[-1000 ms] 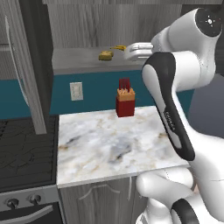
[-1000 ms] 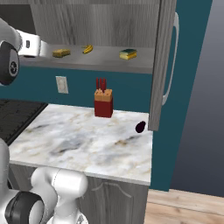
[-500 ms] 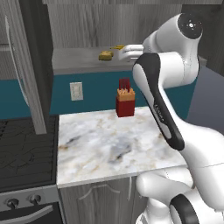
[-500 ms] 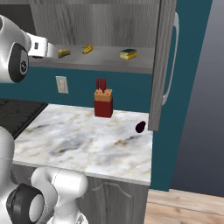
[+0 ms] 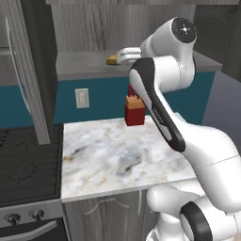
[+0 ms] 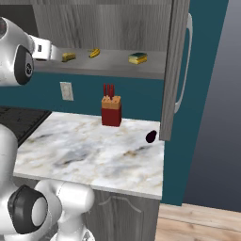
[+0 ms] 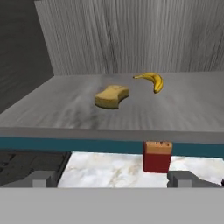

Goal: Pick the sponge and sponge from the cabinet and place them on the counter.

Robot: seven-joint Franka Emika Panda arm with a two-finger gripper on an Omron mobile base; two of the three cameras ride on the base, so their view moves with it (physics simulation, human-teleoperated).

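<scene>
Hand view: jaws spread wide before tan sponge (image 7: 112,96) on shelf (image 7: 52,114)

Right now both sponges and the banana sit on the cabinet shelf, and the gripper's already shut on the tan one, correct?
Not quite. The gripper is open and short of the tan sponge, as the hand view shows. Both sponges, including the green-topped one, and the banana do sit on the shelf.

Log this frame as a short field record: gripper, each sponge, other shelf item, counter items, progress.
gripper: open, empty, in front of the cabinet shelf
tan sponge: on shelf, straight ahead of the fingers, untouched
green-topped sponge: on shelf, toward the open door
banana: on shelf, behind the tan sponge
counter: red knife block, small dark object near the door
progress: neither sponge moved yet
</scene>
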